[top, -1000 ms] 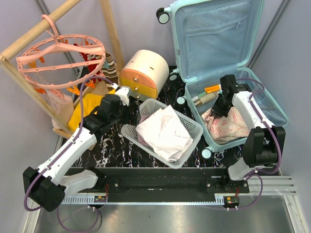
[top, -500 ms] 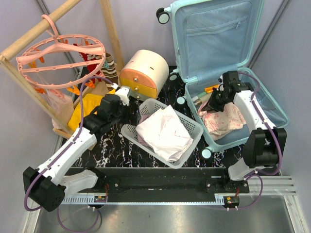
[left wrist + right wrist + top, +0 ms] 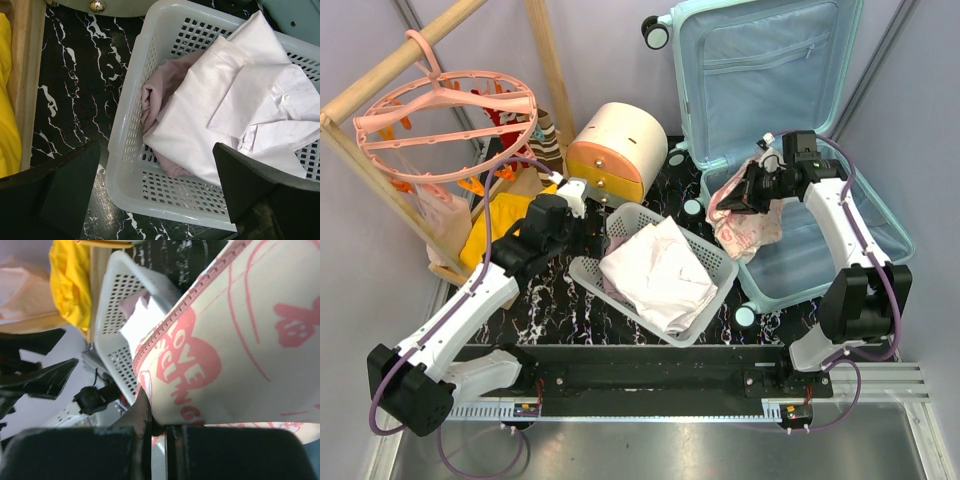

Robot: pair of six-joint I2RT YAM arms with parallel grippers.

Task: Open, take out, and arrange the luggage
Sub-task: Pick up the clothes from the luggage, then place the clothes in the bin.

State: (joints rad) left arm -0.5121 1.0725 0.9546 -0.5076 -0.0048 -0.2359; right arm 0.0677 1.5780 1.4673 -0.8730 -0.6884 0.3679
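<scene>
The mint-blue suitcase [image 3: 800, 250] lies open at the right, its lid [image 3: 770, 70] upright with the zip pocket. My right gripper [image 3: 748, 196] is shut on a cream pouch with red print [image 3: 745, 225] and holds it lifted over the suitcase's left rim; the pouch fills the right wrist view [image 3: 240, 350]. My left gripper [image 3: 588, 222] is open and empty at the left end of the white basket [image 3: 585, 268]. In the left wrist view its two fingers [image 3: 260, 195] straddle the basket's near corner [image 3: 125, 170].
The basket holds a white shirt [image 3: 660, 275] over a pink cloth [image 3: 160, 95]. The cream-and-orange drawer box [image 3: 615, 150] stands behind it. A pink round clothes hanger [image 3: 445, 110] on a wooden rack [image 3: 380, 75], and yellow cloth [image 3: 505, 215], are at the left.
My right gripper has lifted the printed pouch out of the suitcase and carried it left, up over the suitcase's left rim. The left arm has not moved.
</scene>
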